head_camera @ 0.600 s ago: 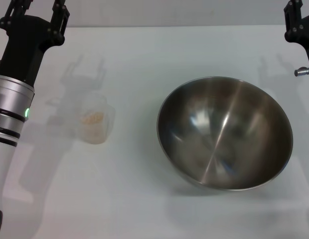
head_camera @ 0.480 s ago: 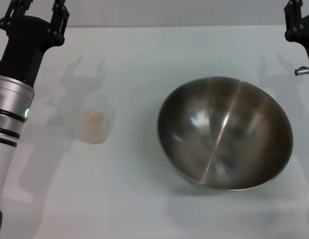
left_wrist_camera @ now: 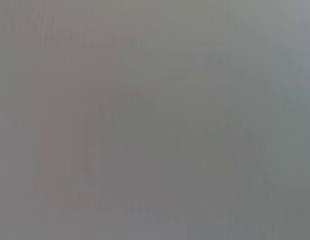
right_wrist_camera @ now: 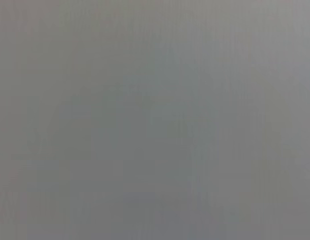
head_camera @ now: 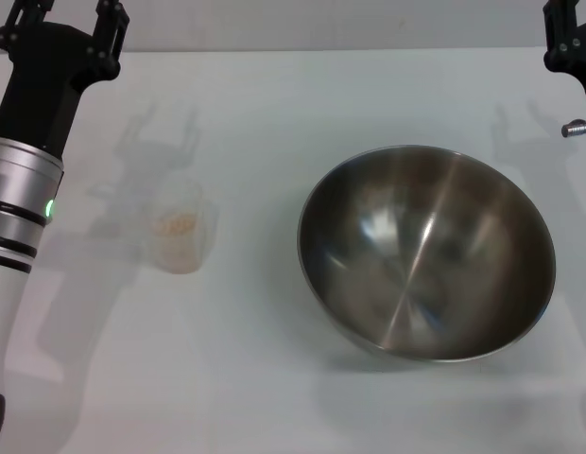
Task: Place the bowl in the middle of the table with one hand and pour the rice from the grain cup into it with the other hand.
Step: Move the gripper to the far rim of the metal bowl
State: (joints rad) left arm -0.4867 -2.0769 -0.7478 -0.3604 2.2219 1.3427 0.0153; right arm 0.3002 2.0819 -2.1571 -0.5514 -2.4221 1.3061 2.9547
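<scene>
Bowl sitting right of counter centre — right gripper hanging nearer, beyond it; state unclear. Grain cup lying below-right of left gripper — fingers seeming spread, grasping nothing.

Left arm reaches up the left edge, green light lit; left gripper at top, fingers cropped. Right gripper at top-right corner, mostly out of view.

white table, steel bowl R, grain cup L
</scene>
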